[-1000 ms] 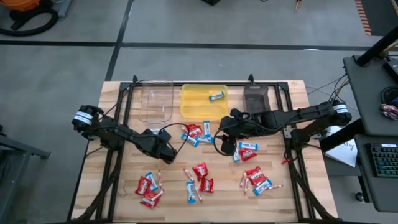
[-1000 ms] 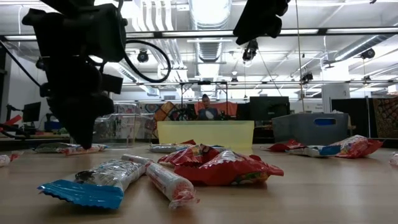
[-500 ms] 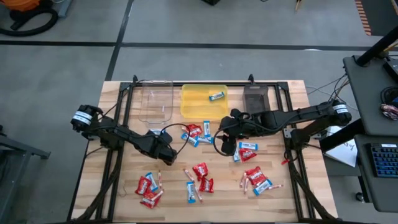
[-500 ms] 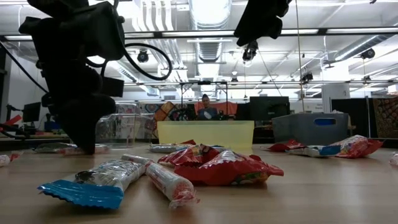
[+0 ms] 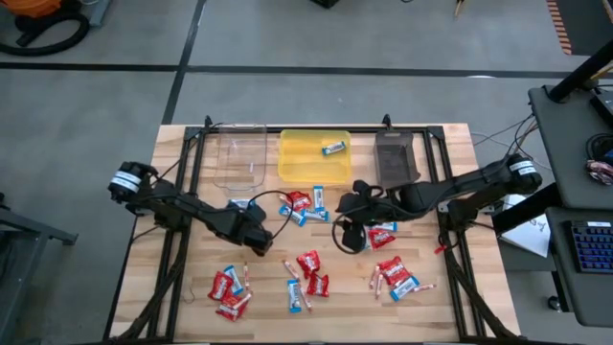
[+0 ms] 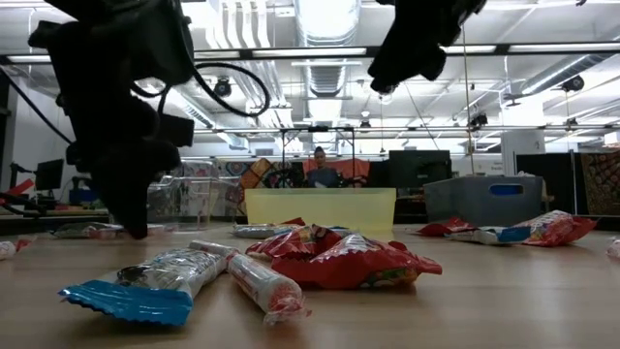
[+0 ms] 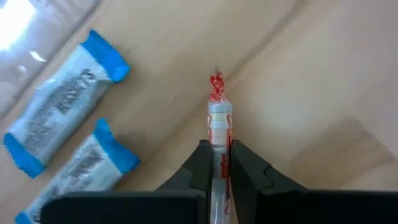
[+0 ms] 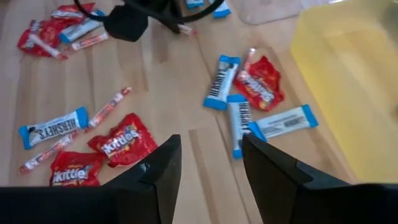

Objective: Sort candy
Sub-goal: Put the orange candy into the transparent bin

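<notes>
1. Three trays along the far edge: clear tray (image 5: 240, 159), yellow tray (image 5: 313, 163) holding one blue-and-white bar (image 5: 333, 148), dark tray (image 5: 394, 157).
2. Candy (image 5: 308, 264) lies scattered over the table (image 5: 192, 297) in loose clusters; bare wood shows at the near left corner.
3. Left gripper (image 7: 217, 163) is now clamped on a pinkish stick (image 7: 218, 118); a second ago its fingers stood apart.
4. Right gripper (image 8: 208, 163) hangs open above the middle, shifted nearer.
</notes>
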Available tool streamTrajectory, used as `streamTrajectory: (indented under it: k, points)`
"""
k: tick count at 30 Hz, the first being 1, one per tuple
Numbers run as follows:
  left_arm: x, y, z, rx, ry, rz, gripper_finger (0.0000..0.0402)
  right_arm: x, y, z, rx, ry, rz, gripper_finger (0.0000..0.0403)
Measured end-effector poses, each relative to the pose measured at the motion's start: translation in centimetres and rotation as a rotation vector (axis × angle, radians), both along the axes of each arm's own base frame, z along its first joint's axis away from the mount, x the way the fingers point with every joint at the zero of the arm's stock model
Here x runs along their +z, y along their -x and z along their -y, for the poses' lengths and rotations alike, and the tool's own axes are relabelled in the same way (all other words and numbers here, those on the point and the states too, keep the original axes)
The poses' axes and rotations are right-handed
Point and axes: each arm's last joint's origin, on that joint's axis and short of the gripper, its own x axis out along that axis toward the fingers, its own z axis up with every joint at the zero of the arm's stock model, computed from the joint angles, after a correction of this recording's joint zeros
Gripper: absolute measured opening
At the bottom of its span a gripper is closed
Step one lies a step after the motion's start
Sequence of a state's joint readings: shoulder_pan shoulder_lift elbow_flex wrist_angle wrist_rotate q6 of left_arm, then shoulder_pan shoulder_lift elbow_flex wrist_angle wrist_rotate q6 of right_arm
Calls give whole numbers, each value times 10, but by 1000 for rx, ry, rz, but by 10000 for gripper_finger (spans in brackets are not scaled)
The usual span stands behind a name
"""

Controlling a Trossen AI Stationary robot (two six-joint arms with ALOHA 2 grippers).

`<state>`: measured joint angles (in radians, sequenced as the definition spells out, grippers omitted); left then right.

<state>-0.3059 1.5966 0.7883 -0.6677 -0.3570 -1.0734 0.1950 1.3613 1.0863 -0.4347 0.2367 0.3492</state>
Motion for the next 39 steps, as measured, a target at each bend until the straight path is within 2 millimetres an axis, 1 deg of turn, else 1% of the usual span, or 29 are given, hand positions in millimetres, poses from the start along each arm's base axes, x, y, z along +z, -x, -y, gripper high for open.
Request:
streamTrajectory:
  k: [5, 9, 11, 13, 16, 19, 22, 25, 28, 33, 39]
  points:
    - [9, 4, 8, -47, 43, 21, 10, -18, 4, -5, 18, 3, -13, 148]
    - [28, 6, 18, -151, 102, 68, 9, -25, 7, -6, 24, 4, -21, 138]
    - [42, 6, 22, -224, 139, 89, 9, -25, 6, -6, 23, 4, -19, 134]
    - [62, 7, 25, -284, 159, 128, 9, -25, 6, -6, 28, 8, -16, 130]
    - [93, 11, 24, -392, 145, 169, 8, -25, 6, -6, 30, 9, -11, 127]
    - [121, 19, 20, -520, 93, 164, 8, -24, 6, -6, 30, 9, -10, 129]
    - [144, 25, 8, -606, -21, 123, 8, -24, 6, -6, 30, 8, -8, 129]
    - [162, 28, -10, -628, -151, 59, 8, -24, 5, -6, 30, 7, 0, 126]
    - [172, 27, -31, -660, -230, -4, 8, -22, 4, -6, 30, 3, 19, 122]
    - [175, 23, -69, -726, -300, -114, 8, -22, 3, -7, 31, 4, 25, 121]
    - [165, 28, -112, -820, -348, -279, 8, -21, 3, -7, 31, 2, 31, 120]
